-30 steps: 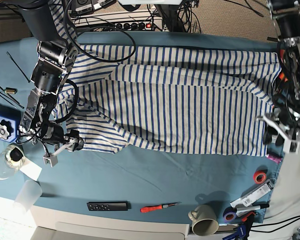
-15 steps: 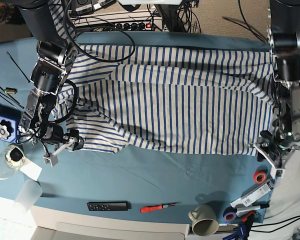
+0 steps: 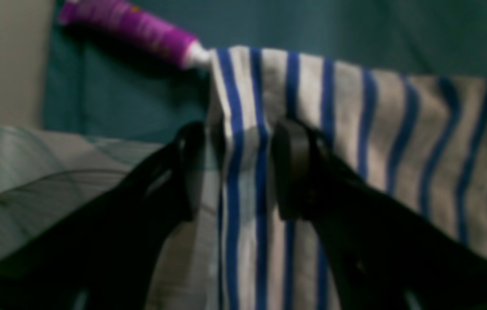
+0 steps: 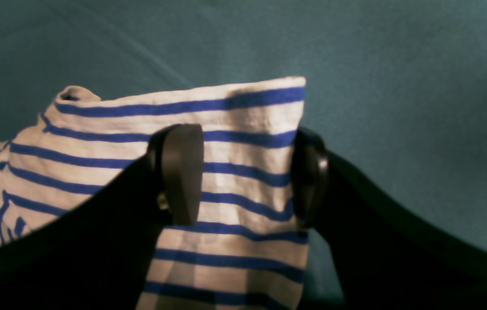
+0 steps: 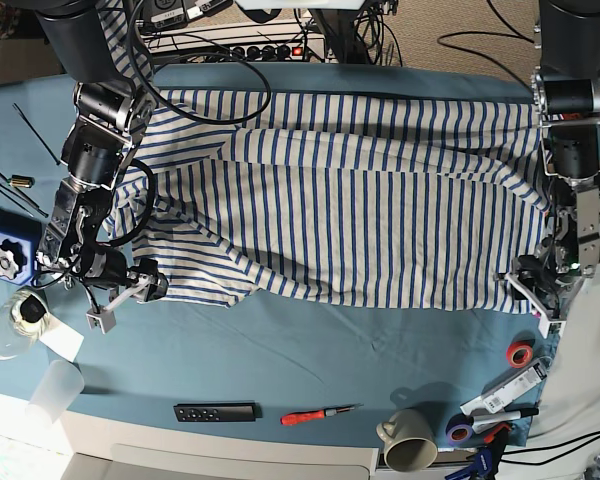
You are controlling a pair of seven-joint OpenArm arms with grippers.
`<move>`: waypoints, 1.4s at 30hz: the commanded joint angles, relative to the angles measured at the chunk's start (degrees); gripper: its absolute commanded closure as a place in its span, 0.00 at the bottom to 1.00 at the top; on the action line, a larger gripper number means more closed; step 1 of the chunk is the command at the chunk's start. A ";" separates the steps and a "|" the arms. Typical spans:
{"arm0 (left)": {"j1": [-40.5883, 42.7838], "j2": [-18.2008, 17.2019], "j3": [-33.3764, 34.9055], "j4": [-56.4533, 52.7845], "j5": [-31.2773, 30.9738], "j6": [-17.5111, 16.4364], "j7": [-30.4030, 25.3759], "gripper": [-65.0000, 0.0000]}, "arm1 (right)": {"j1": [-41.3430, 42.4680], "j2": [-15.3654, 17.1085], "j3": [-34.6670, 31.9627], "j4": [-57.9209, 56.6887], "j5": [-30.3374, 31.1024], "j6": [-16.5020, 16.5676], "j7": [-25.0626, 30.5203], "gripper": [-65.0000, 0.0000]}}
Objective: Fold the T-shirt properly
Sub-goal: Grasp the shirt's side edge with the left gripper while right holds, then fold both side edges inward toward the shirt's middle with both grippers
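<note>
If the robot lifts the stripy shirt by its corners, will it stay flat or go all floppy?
Probably floppy: the T-shirt already lies in soft folds and wrinkles. It would likely sag in the middle, since the left pincer and right pincer only straddle thin edges. It looks light.

The T-shirt (image 5: 360, 210), white with thin blue stripes, lies spread and partly folded on the surface. One lower corner sits between the left pincer's (image 3: 237, 168) fingers, the opposite corner between the right pincer's (image 4: 243, 172).
</note>
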 commanded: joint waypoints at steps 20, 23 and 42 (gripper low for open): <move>-1.86 2.60 -0.07 0.70 2.84 3.02 -0.02 1.00 | 1.88 0.72 0.00 0.33 -1.31 -0.33 1.22 1.00; -2.45 2.12 -0.09 0.96 2.82 2.99 0.07 1.00 | 3.56 1.22 -0.02 0.33 -1.25 -0.33 1.31 1.00; -4.68 -2.78 -0.35 11.91 -8.92 2.58 15.56 1.00 | 6.49 2.56 0.02 14.05 14.03 5.53 -10.47 1.00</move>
